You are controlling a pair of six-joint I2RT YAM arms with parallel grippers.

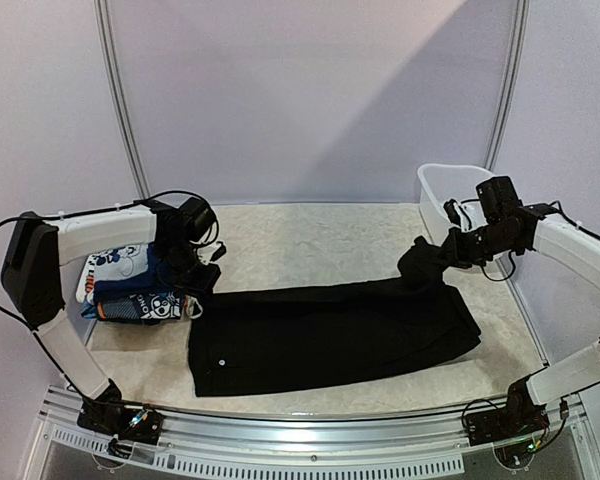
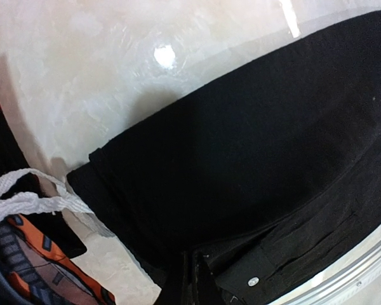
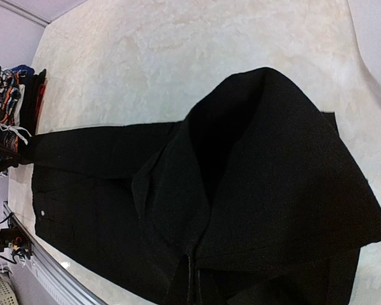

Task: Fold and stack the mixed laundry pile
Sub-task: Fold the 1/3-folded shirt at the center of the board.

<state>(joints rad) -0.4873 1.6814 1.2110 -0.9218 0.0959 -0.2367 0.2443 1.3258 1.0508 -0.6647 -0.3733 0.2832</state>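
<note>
The right gripper [image 1: 423, 262] has its fingertips buried in the raised fold of the black garment [image 1: 330, 335] — its own wrist view shows the fold spreading out from them. At the garment's left end the left gripper [image 1: 194, 278] is dark against dark; whether it pinches cloth cannot be told. Left of the garment, the folded pile [image 1: 130, 292] lies partly under the left arm [image 1: 110, 232]. Both wrist views cut the garment off.

1. The top view looks down from above and behind the robot, far enough off to take in the whole table [image 1: 310, 225].
2. The left wrist view sits close over the black garment [image 2: 254, 159], at its buttoned end.
3. The right wrist view looks along that garment from its raised opposite end; all three views share it.
</note>
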